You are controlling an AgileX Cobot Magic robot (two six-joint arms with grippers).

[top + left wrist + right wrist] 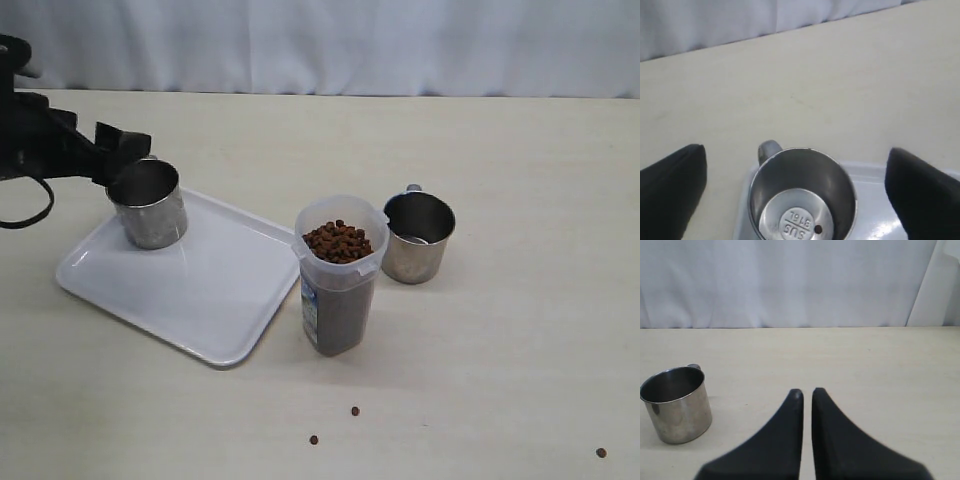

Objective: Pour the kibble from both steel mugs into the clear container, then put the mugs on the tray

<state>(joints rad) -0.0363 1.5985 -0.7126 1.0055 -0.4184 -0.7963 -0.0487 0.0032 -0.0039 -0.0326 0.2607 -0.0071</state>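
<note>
Kibble [338, 241] sits below the brim of the clear container [338, 300], mid-bench, but a hard knock there could still spill it. One steel mug [148, 205] stands upright at the 11 o'clock corner of the tray [200, 300]. Your left hand [796, 195] is spread wide either side of it, not touching. Draw that hand straight back, because a slanted retreat could catch the rim or handle and shove the mug over the low tray edge. The second steel mug [418, 237] stands on the bench [500, 380] at the container's 2 o'clock, and your right hand [807, 392] is pressed together, empty. Spread it before reaching, and carry the mug round the container, not across it. Loose pellets [354, 410] lie at the container's 6 o'clock.
</note>
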